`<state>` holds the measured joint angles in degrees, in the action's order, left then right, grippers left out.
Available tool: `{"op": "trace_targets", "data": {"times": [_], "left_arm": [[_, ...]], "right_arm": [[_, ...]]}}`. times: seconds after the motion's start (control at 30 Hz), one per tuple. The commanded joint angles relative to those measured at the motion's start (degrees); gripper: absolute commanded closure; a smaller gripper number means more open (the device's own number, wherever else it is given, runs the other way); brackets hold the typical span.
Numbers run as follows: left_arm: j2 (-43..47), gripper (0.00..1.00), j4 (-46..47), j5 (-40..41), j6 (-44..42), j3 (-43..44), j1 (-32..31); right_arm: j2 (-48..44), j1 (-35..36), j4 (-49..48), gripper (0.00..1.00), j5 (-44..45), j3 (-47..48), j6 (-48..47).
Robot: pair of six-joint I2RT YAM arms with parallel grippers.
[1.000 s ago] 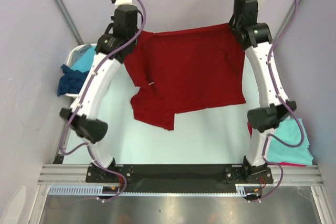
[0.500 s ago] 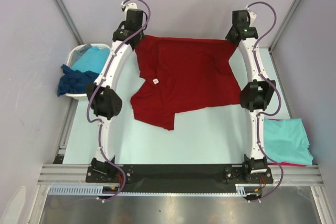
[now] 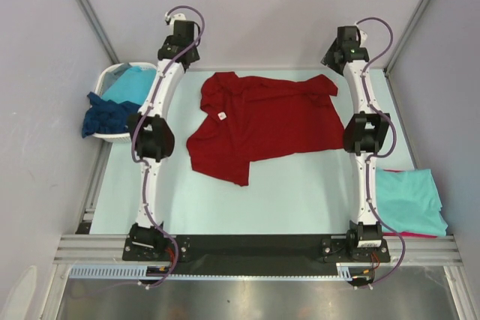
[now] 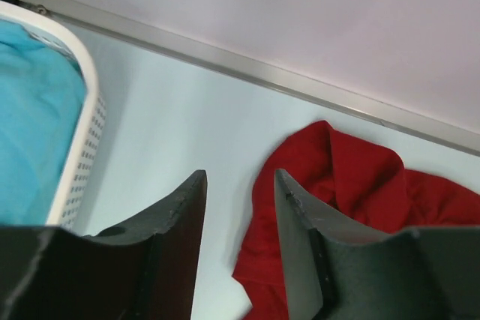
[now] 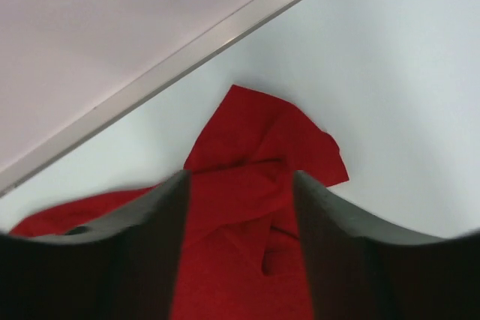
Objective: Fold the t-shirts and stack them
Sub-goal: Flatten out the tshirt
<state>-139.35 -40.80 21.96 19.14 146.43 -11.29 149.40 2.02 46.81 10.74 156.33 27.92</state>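
Note:
The dark red t-shirt (image 3: pixel 262 119) lies spread on the table, partly doubled over at its near left corner, with a white label showing near the collar. My left gripper (image 3: pixel 182 44) hovers open above the shirt's far left corner (image 4: pixel 352 177), nothing between its fingers (image 4: pixel 180 207). My right gripper (image 3: pixel 346 46) hovers open over the far right corner (image 5: pixel 255 155), which lies crumpled below. A folded turquoise t-shirt (image 3: pixel 409 200) rests at the near right on a red one (image 3: pixel 420 235).
A white plastic basket (image 3: pixel 107 79) stands at the far left, its rim (image 4: pixel 86 110) close to my left gripper. It holds a turquoise shirt (image 3: pixel 131 80), and a dark navy one (image 3: pixel 105 114) hangs over its side. The back wall rail (image 4: pixel 300 80) runs just beyond the shirt.
Both grippers have opened and let go of the red shirt's far edge. The shirt has dropped flat onto the table, and both arms have moved down.

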Motion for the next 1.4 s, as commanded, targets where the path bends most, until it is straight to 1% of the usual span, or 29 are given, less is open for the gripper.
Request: {"op": "trace_targets", "data": {"times": [0.0,0.1,0.2,0.23,0.27,0.3,0.33,0.37,0.4,0.43,0.47,0.5,0.53,0.57,0.6,0.67,0.77,0.8,0.83,0.93,1.0,1.03,1.17,1.27,1.33,1.37], "left_arm": [[1.9,0.52,2.6,-0.9,1.0,3.7,1.4],[4.8,0.51,1.0,-1.0,1.5,3.3,1.0],[9.1,0.51,-0.8,0.4,0.9,-0.3,-1.6],[12.7,0.51,-0.8,1.3,0.9,-2.3,-3.7],[15.0,0.51,-0.7,2.4,1.0,-6.8,-5.0],[17.1,0.50,-0.3,3.3,1.1,-9.7,-6.2],[21.3,0.48,1.2,4.9,1.1,-12.8,-8.6],[23.1,0.39,1.8,5.5,1.4,-18.8,-9.4],[24.9,0.33,2.3,6.4,2.6,-22.1,-10.1],[28.6,0.25,3.3,6.3,3.4,-25.5,-11.2],[30.3,0.19,3.5,6.5,4.0,-31.8,-11.5],[32.6,0.18,4.1,7.2,4.8,-35.4,-11.9],[37.1,0.18,6.8,7.5,4.6,-39.2,-12.9],[39.7,0.19,8.3,8.1,4.3,-46.5,-13.4],[41.6,0.21,9.6,8.6,4.0,-49.6,-14.0],[44.9,0.28,10.4,9.0,4.1,-55.5,-15.4],[46.7,0.33,8.4,10.5,5.2,-60.4,-17.6],[47.0,0.34,7.6,11.1,5.6,-61.3,-18.8],[47.1,0.34,6.5,11.6,6.0,-62.2,-19.6],[49.4,0.39,6.6,11.6,7.7,-68.6,-21.1],[50.9,0.41,7.1,10.1,8.9,-71.0,-21.1],[51.5,0.44,7.0,9.7,9.3,-72.7,-21.1],[53.6,0.46,6.8,9.9,10.2,-75.1,-23.2],[54.9,0.47,6.5,10.6,10.0,-76.2,-24.7],[55.6,0.48,5.7,11.0,10.4,-77.5,-25.3],[55.9,0.48,5.8,11.0,10.7,-78.1,-25.6]], "right_arm": [[-0.8,-0.7,-2.5,0.30,-1.1,4.3,0.0],[-2.6,-0.3,-0.7,0.23,0.1,4.1,0.1],[-7.3,1.8,2.7,0.24,2.7,2.1,0.3],[-9.7,2.9,4.0,0.24,3.7,0.8,0.6],[-11.2,3.7,5.3,0.24,4.5,-0.7,1.1],[-12.5,4.6,5.8,0.25,5.2,-2.2,1.6],[-13.8,6.8,6.2,0.25,5.7,-4.1,2.0],[-17.1,8.1,5.8,0.25,6.9,-10.4,2.2],[-18.3,9.7,5.4,0.26,9.6,-13.8,2.2],[-20.0,12.0,5.0,0.26,11.0,-18.3,2.4],[-23.5,13.6,2.7,0.27,12.0,-27.7,2.5],[-26.2,14.8,0.7,0.27,13.5,-34.1,2.4],[-28.8,16.5,-4.4,0.28,14.0,-39.7,2.5],[-34.0,16.9,-7.2,0.28,13.8,-50.1,2.7],[-35.7,16.9,-9.0,0.29,12.3,-53.7,3.5],[-37.7,16.5,-10.0,0.30,11.3,-58.0,4.2],[-39.0,17.0,-8.0,0.31,11.8,-61.6,3.8],[-41.5,17.0,-8.8,0.31,11.4,-65.5,3.7],[-42.9,16.9,-11.3,0.31,11.1,-67.5,3.6],[-45.2,16.5,-11.7,0.31,11.2,-70.9,3.4],[-46.5,15.8,-12.4,0.32,11.2,-73.4,3.5],[-46.8,15.6,-12.4,0.32,11.1,-74.1,3.6],[-48.6,14.9,-12.0,0.32,12.5,-75.5,3.9],[-48.7,14.9,-9.1,0.33,13.5,-76.2,4.9],[-49.3,13.5,-9.3,0.33,12.7,-78.3,5.6],[-49.6,12.9,-9.9,0.34,11.6,-81.2,6.3]]}}
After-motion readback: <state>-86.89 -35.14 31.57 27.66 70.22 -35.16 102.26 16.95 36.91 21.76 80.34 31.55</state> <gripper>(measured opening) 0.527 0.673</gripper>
